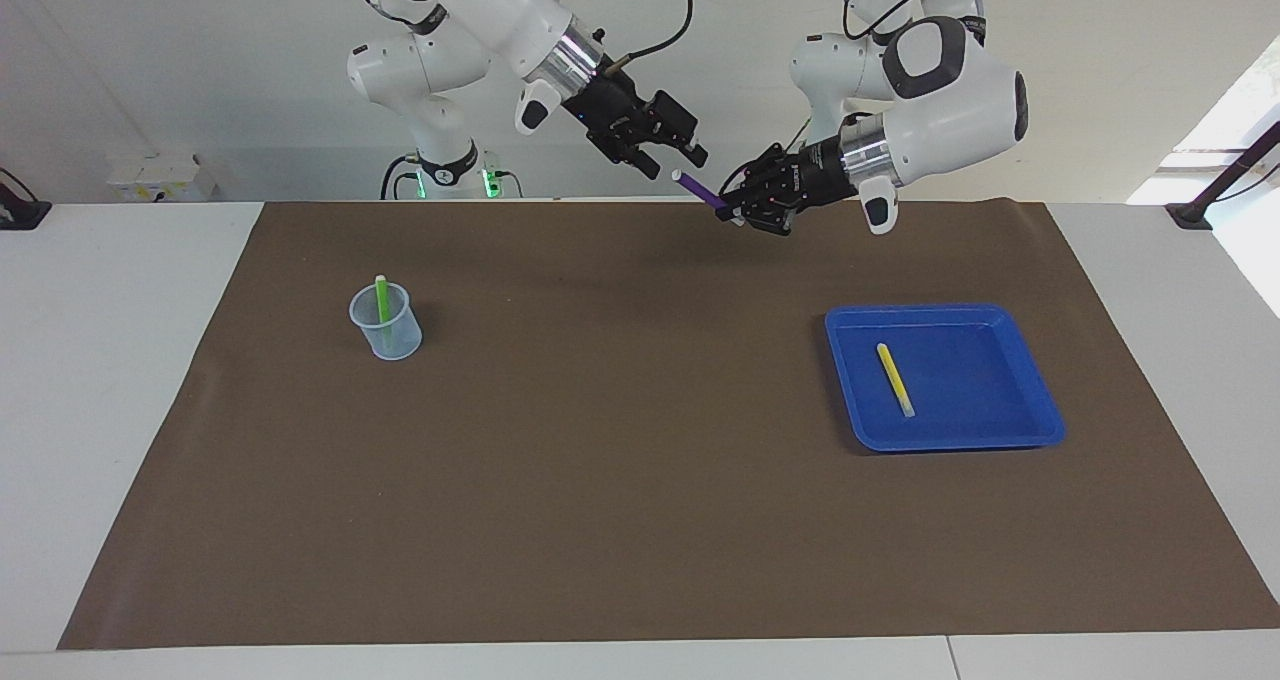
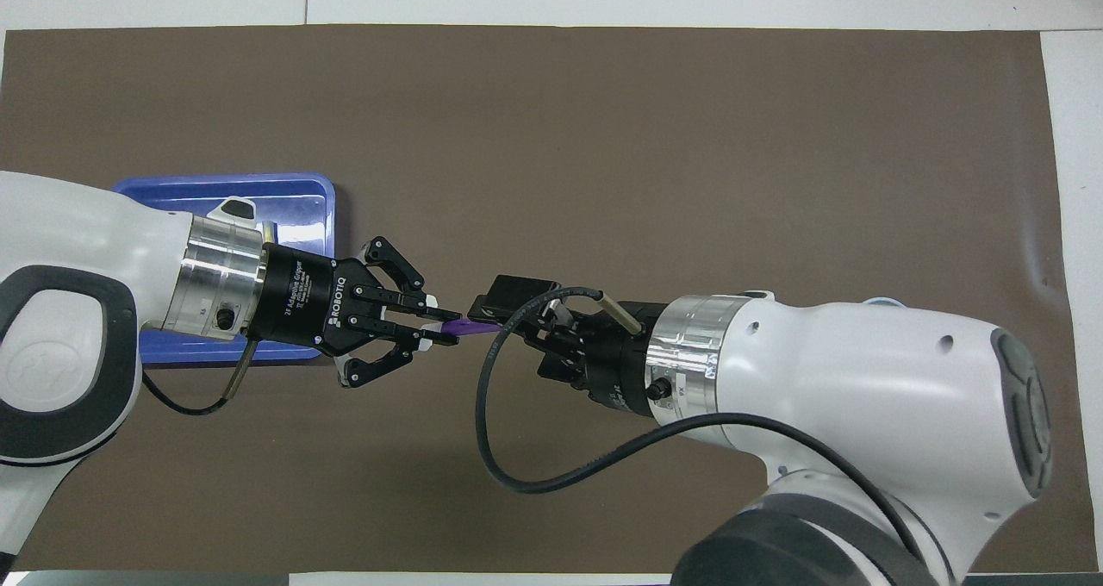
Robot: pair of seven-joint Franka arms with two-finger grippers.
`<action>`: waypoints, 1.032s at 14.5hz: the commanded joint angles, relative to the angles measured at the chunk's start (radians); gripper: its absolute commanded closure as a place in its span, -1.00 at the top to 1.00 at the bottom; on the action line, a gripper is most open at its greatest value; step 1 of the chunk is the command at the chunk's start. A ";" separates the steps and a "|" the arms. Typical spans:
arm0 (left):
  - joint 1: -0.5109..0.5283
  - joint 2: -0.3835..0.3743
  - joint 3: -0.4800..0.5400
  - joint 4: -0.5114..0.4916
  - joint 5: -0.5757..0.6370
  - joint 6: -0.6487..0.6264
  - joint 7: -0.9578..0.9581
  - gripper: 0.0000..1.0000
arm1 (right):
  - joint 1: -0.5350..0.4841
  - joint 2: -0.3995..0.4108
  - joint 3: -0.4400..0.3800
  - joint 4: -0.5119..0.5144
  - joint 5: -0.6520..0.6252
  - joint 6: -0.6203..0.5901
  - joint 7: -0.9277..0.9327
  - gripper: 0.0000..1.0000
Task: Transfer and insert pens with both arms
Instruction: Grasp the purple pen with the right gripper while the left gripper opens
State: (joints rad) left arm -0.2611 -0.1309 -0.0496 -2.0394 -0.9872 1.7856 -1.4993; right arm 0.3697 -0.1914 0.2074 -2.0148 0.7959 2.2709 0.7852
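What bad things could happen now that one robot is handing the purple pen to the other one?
1. The slim purple marker pen hangs in the air, pinched at one end by the left gripper. The open right gripper is at its pale tip; bumping it might twist the pen loose.
2. If the left jaws let go too early, the pen could drop onto the brown mat, away from the clear plastic cup.

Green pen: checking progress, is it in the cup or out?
In: the green pen stands inside the cup, leaning on its rim.

The purple pen's [image 2: 470,327] pale end hides beneath the right hand [image 2: 508,306].
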 commanded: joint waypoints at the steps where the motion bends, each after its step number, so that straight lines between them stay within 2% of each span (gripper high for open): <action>1: -0.015 -0.042 0.010 -0.050 -0.031 0.035 -0.048 -1.00 | -0.003 -0.006 0.003 -0.022 -0.004 0.018 -0.013 1.00; 4: -0.017 -0.042 0.010 -0.050 -0.034 0.055 -0.074 -1.00 | -0.005 -0.005 0.003 -0.022 -0.006 0.019 -0.044 0.60; 6: -0.030 -0.046 0.010 -0.056 -0.034 0.070 -0.085 -1.00 | -0.005 0.000 0.003 -0.019 -0.006 0.021 -0.046 0.53; 12: -0.032 -0.047 0.010 -0.056 -0.042 0.075 -0.085 -1.00 | -0.006 0.015 0.003 -0.010 -0.006 0.064 -0.046 0.50; 15: -0.032 -0.047 0.010 -0.056 -0.044 0.078 -0.085 -1.00 | -0.006 0.015 0.001 -0.010 -0.007 0.070 -0.064 0.16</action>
State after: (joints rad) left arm -0.2771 -0.1384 -0.0491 -2.0508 -1.0080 1.8339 -1.5727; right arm 0.3693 -0.1760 0.2057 -2.0217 0.7940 2.3238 0.7567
